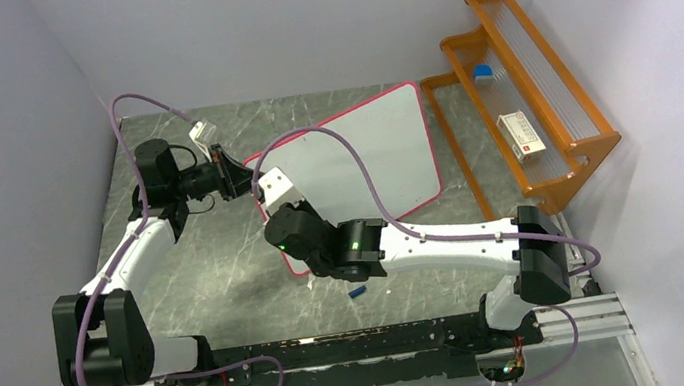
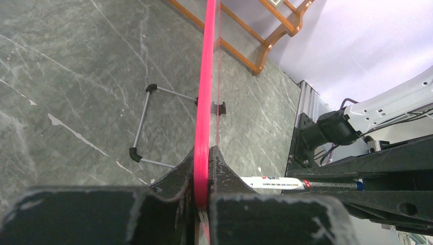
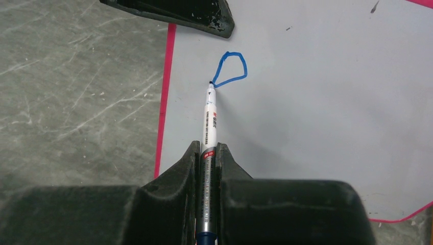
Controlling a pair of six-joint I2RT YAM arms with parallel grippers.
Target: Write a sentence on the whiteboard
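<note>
The whiteboard [image 1: 374,158], white with a pink-red frame, stands tilted on the table. My left gripper [image 1: 240,179] is shut on its left edge. In the left wrist view the pink frame [image 2: 207,76] runs between the fingers of that gripper [image 2: 203,158]. My right gripper [image 3: 208,150] is shut on a white marker [image 3: 210,117], whose tip touches the board [image 3: 316,102]. Of the sentence only one blue closed loop [image 3: 231,69] shows, near the board's left edge. The marker also shows in the left wrist view [image 2: 270,182].
An orange stepped rack [image 1: 558,178] stands at the right, holding a white box [image 1: 522,134] and a small blue item [image 1: 483,73]. A small blue cap [image 1: 357,293] lies on the table under the right arm. The board's wire stand [image 2: 140,127] rests behind it.
</note>
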